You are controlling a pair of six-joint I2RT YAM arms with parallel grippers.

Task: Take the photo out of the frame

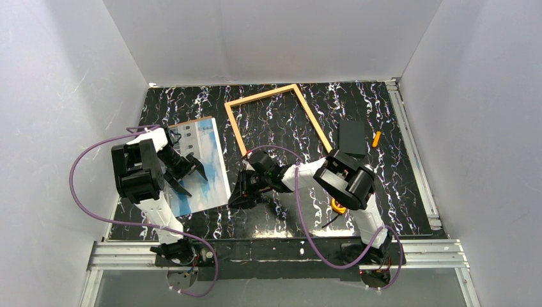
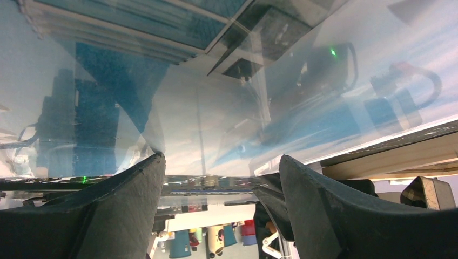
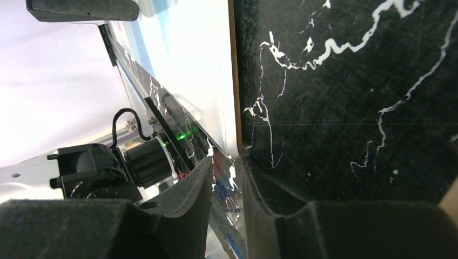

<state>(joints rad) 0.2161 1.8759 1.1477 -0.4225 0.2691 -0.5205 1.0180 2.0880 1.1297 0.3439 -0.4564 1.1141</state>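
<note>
The photo (image 1: pixel 214 185) is lying on the surface (image 1: pixel 396 192) beside the empty frame (image 1: pixel 261 94) (removal looks done). The left tool (image 2: pixel 219 163) is hovering released over it; the right tool (image 3: pixel 226 168) is sitting at its corner, grip impossible to tell. Next: withdrawing without dragging the print

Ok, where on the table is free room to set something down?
Free: the table inside the frame, and its near right corner. Crowded: the gap between the photo and the frame, where the right gripper sits.
</note>
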